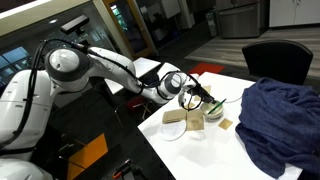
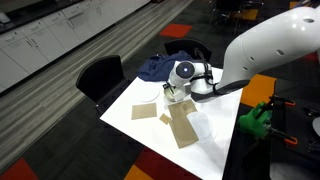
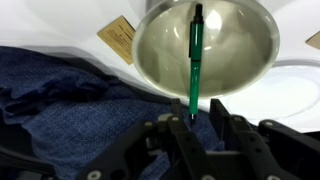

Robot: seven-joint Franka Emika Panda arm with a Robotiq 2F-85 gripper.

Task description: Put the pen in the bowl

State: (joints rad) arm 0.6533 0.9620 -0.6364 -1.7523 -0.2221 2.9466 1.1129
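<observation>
In the wrist view the pen (image 3: 195, 60), green-bodied with dark ends, lies across the inside of the small cream bowl (image 3: 160, 50). Its near end pokes over the bowl's rim and reaches between my gripper's fingers (image 3: 195, 125). The fingers stand apart with blue cloth showing between them; the pen end sits close to one finger only, so the gripper looks open. In both exterior views the gripper (image 1: 190, 95) (image 2: 180, 88) hovers just above the bowl (image 1: 194, 118) on the white table; the green pen can be made out at the bowl in the first.
A crumpled blue cloth (image 1: 280, 120) (image 2: 160, 68) (image 3: 70, 110) lies beside the bowl. Tan square pieces (image 2: 143, 111) (image 2: 183, 128) (image 1: 172, 117) and a flat white plate (image 3: 290, 85) lie on the table. A black chair (image 1: 275, 60) (image 2: 100, 75) stands at the table's edge.
</observation>
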